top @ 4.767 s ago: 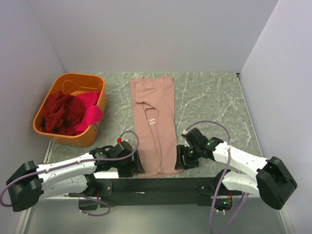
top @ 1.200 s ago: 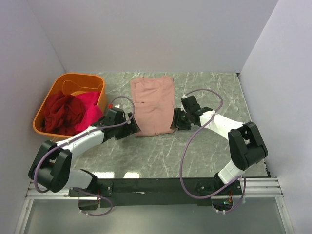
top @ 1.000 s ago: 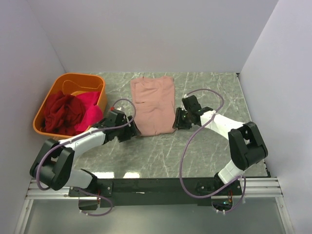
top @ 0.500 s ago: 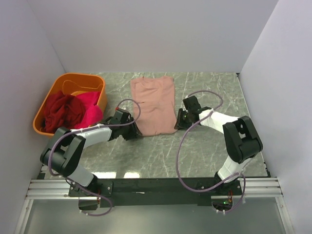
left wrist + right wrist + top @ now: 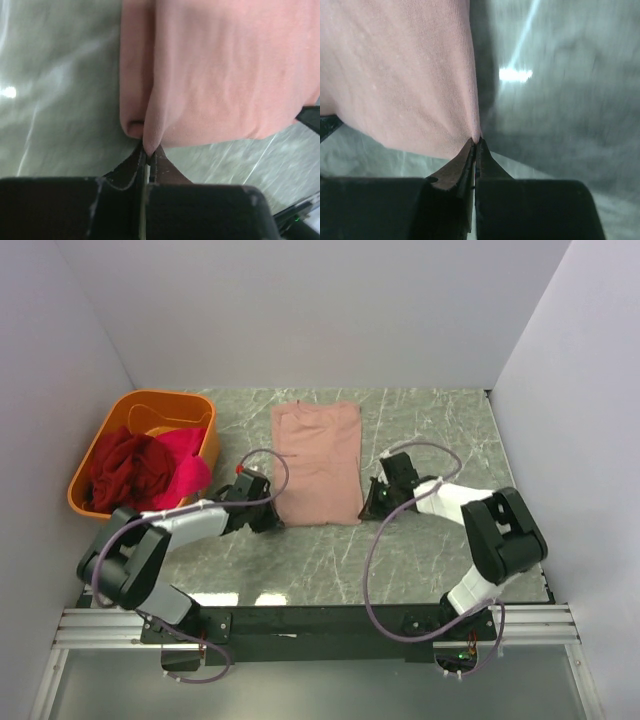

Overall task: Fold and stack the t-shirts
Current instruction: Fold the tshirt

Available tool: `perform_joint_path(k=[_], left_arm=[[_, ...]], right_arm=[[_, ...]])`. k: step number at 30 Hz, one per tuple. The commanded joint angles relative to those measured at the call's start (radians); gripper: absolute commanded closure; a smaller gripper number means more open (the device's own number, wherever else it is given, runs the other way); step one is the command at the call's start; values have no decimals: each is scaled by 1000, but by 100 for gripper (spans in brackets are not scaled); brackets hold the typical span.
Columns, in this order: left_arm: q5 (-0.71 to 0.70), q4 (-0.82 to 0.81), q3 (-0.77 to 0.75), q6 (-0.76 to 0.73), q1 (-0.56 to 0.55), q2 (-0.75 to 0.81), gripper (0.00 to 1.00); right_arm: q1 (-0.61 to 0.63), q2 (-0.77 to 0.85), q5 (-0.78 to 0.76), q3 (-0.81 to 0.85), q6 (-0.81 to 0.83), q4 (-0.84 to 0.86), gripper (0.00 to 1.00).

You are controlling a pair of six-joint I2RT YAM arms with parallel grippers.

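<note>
The pink tee lies flat at the middle of the table, just right of the tub. It is folded into a narrow rectangle with no sleeves showing, long axis running away from the arms. No print is visible on the upper face.

The left gripper is closed on the near-left corner of the pink tee. The left wrist view shows a pinch of cloth drawn up between the shut jaws, with a small rolled fold beside it. The right gripper is closed on the near-right corner. The right wrist view shows the cloth edge pulled to a point between its jaws. Both arms lie low over the table.

The dark red tee and the magenta tee sit crumpled in the tub, the magenta one draped over its right rim.

Progress, as judged:
- Pink tee: side folds appear done. The paired corner grip suggests a drag of the folded tee toward the arms.
- Dark red tee and magenta tee: not yet folded.
- Stack: not yet begun.

The task appears less than one third complete.
</note>
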State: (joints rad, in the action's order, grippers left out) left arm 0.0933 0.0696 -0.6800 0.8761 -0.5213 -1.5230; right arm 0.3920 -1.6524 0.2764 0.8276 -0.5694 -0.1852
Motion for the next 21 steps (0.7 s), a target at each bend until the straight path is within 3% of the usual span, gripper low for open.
perform_joint_path(k=[1,6,11,15,21], left_arm=[[-52,135,57,-22,-45,107,99],[-66,255,118,38,-149,311,99],[-63,352,85,90,-224,441,99],[-157,395,-4,66,-223,452,99],[-271,319,-180,5,-168,327,99]], right_arm=[[-1,104,73,-111,-4,-77,100],[4,242,164,-280,-26,-118,100],[15,423,167,-318,-34,-209,100],[10,516,74,-197,-4,-319,100],[-8,478,-117,11,-9,-361,100]])
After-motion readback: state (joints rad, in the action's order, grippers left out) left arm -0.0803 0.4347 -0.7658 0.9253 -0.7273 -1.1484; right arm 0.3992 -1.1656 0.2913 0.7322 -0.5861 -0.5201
